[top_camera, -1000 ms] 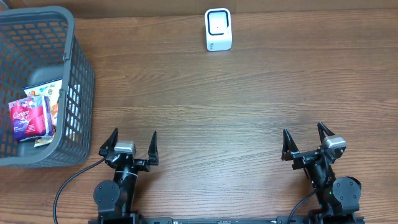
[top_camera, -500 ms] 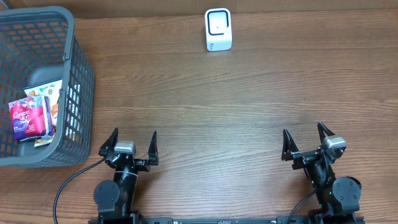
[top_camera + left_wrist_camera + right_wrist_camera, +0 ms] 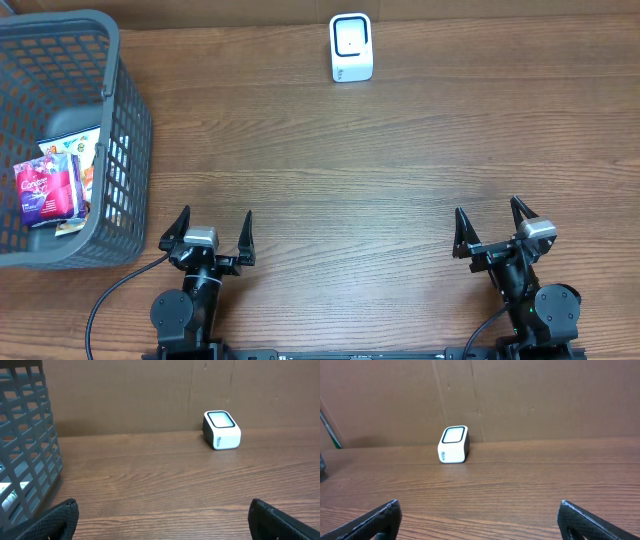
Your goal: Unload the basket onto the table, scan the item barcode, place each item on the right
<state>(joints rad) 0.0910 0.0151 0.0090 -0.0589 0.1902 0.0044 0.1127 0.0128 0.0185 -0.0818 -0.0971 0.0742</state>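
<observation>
From my remote desk, left to right: a grey plastic lattice basket (image 3: 126, 120) at the left edge of the brown wood-grain table (image 3: 340, 170) holds the glossy purple snack packet (image 3: 48, 190), which lies among other colourful wrappers. The left gripper (image 3: 216, 220) has its black, pointed fingers spread wide, grasping nothing. Far back near centre sits a small white box scanner (image 3: 351, 47), round-cornered, with a dark-framed window. The right gripper (image 3: 487, 212) is likewise spread and empty.

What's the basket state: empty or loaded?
Loaded. The overhead view shows a purple packet and other snack packets lying inside the gray basket.
</observation>
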